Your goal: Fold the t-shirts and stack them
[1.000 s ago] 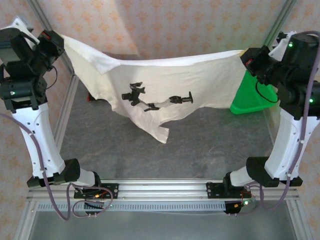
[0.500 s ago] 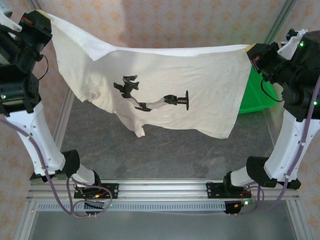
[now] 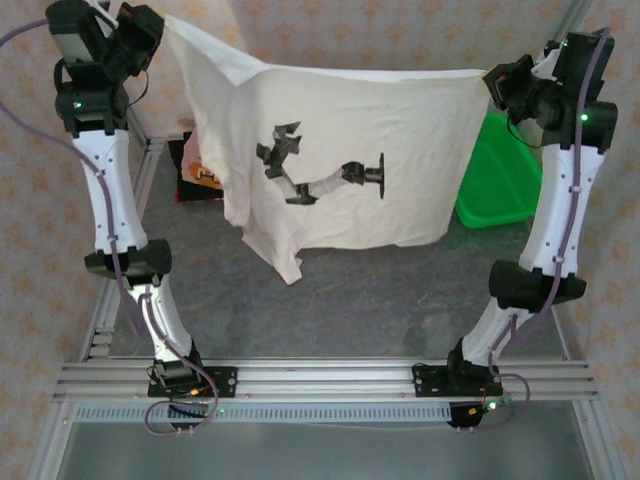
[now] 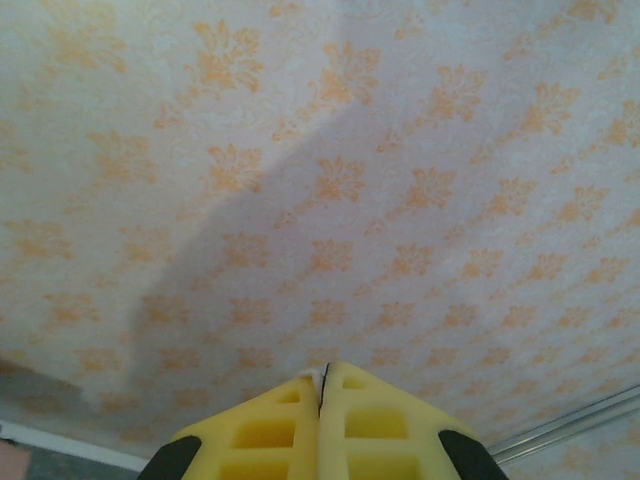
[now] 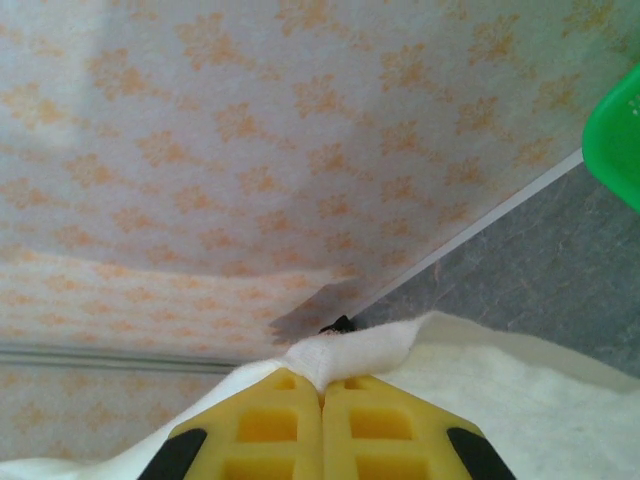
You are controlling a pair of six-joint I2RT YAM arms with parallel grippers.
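The right gripper (image 5: 322,385) pinches off-white t-shirt (image 5: 500,375); green basket (image 5: 620,140) beyond.

off-white t-shirt (image 3: 430,140) bears a black print (image 3: 372,177), basket (image 3: 505,175) is green.

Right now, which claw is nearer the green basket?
Right. The right claw is raised right beside the green basket, pinching the off-white t-shirt; the left claw pinches its other corner across the table.

I see one off-white t-shirt (image 3: 400,130) hanging spread out in the air. Its top edge is pulled taut between the left gripper (image 3: 158,25) and the right gripper (image 3: 492,85), both clamped on the cloth. Black print (image 3: 320,175) faces me, mid-chest. Lower left corner droops lowest, wrinkled.
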